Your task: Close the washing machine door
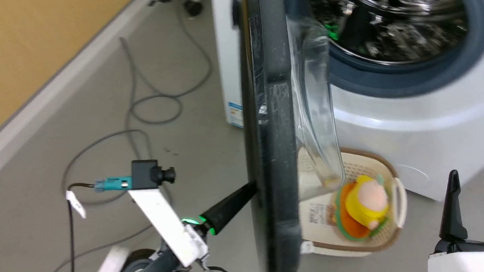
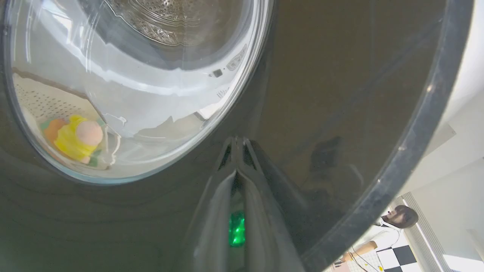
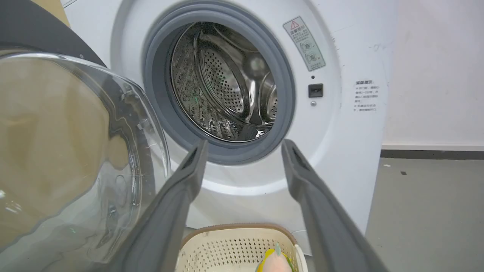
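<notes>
Head view: washing machine door swung open, seen edge-on — wide glossy black rim, clear glass bowl bulging toward white washing machine. Left gripper tip touches door's outer face, jaws together. Right gripper low right, jaws apart, holding nothing. Cream perforated basket with yellow plush toy behind door; grey cables on floor.

Left wrist view: closed dark fingers pressed on rim; toy visible through glass; person beyond door edge.

Right wrist view: perforated steel drum, grey rubber gasket — opening uncovered.
</notes>
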You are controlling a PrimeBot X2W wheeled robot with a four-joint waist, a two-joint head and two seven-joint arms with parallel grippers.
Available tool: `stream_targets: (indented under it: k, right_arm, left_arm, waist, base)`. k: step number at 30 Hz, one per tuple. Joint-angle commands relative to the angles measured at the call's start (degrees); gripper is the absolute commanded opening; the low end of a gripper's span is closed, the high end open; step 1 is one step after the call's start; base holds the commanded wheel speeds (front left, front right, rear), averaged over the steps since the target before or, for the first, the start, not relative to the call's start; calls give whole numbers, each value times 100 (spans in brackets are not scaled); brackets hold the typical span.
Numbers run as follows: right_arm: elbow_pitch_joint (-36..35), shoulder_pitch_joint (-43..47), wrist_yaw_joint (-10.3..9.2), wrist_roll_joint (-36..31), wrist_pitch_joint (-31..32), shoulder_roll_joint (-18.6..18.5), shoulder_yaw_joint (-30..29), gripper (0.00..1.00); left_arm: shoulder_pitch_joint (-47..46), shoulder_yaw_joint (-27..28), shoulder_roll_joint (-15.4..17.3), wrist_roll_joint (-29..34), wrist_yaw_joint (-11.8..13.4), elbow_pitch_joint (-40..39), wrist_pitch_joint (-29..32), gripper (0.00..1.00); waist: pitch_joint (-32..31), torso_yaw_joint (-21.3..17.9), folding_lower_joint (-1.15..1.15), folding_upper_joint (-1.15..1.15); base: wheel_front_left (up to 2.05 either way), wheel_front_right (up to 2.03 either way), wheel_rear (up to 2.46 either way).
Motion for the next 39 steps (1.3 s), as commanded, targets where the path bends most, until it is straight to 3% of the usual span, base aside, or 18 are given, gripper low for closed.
stream_targets:
  k: [1, 13, 20, 26, 30, 34, 36, 39]
  right_arm:
    - [0, -73, 5, 19, -25, 11, 3, 100]
    - [30, -129, 5, 104, -25, 11, 15, 100]
    - [96, -136, 5, 146, -25, 11, 84, 100]
    - [162, -66, 5, 307, -25, 11, 143, 100]
    - [142, -27, 5, 262, -25, 11, 120, 100]
    - [47, -40, 5, 218, -25, 11, 34, 100]
    - [-23, -59, 5, 175, -25, 11, -16, 100]
    - [-144, -127, 5, 30, -25, 11, -31, 100]
  left_arm:
    - [-92, -67, -46, 4, -27, 14, -53, 0]
    - [-647, -1241, -30, 53, -27, 722, -1206, 0]
    - [-880, -1780, 31, -69, -27, 1278, -1808, 0]
    - [-1000, -2100, 350, -1, -27, 1206, -2384, 0]
    - [-1167, -2268, 814, 730, -27, 1307, -3320, 0]
    - [-1358, -2240, 1219, 1901, 0, 1967, -4129, 0]
    - [-1393, -1853, 1219, 2463, 326, 2196, -4217, 0]
    - [-1316, -942, 1219, 3843, 1013, 1984, -4228, 0]
  waist:
    - [24, -231, 0, 0]
    - [35, -976, 0, 0]
    - [-18, -1164, 0, 0]
    - [-145, -1163, 0, 0]
    - [-261, -1101, 0, 0]
    - [-400, -1027, 0, 0]
    - [-446, -989, 0, 0]
    - [-479, -948, 0, 0]
  base:
    - [0, 0, 0]
    - [0, 0, 0]
    - [0, 0, 0]
    - [0, 0, 0]
    - [0, 0, 0]
    - [0, 0, 0]
    - [0, 0, 0]
    - [0, 0, 0]
